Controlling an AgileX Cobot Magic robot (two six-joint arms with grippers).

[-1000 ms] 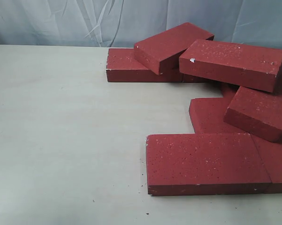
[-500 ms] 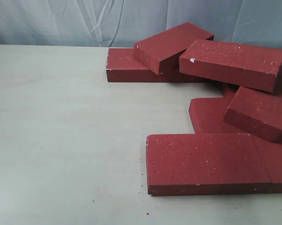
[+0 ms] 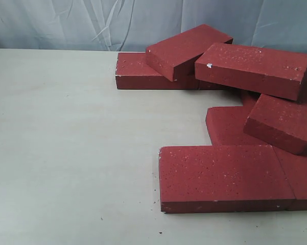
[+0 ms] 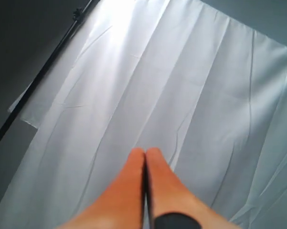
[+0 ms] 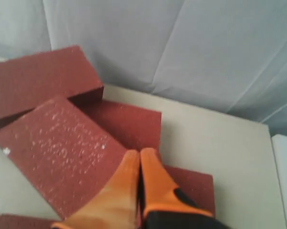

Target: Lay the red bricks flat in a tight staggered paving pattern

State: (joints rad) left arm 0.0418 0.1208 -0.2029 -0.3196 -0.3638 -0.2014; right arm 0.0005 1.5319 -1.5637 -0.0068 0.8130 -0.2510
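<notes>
Red bricks (image 3: 222, 176) are heaped on the right side of the tabletop (image 3: 66, 143). A couple lie flat up front and others lie flat behind, with three tilted on top, so no pattern yet. Up top, the left pincer (image 4: 144, 157) is pinched closed on nothing, aimed at the white backdrop (image 4: 191, 86). Closed too, the right pincer (image 5: 139, 160) hangs over the pile, my guess to grab rather than nudge.

dark red white-specked bricks (image 3: 219, 173)
</notes>
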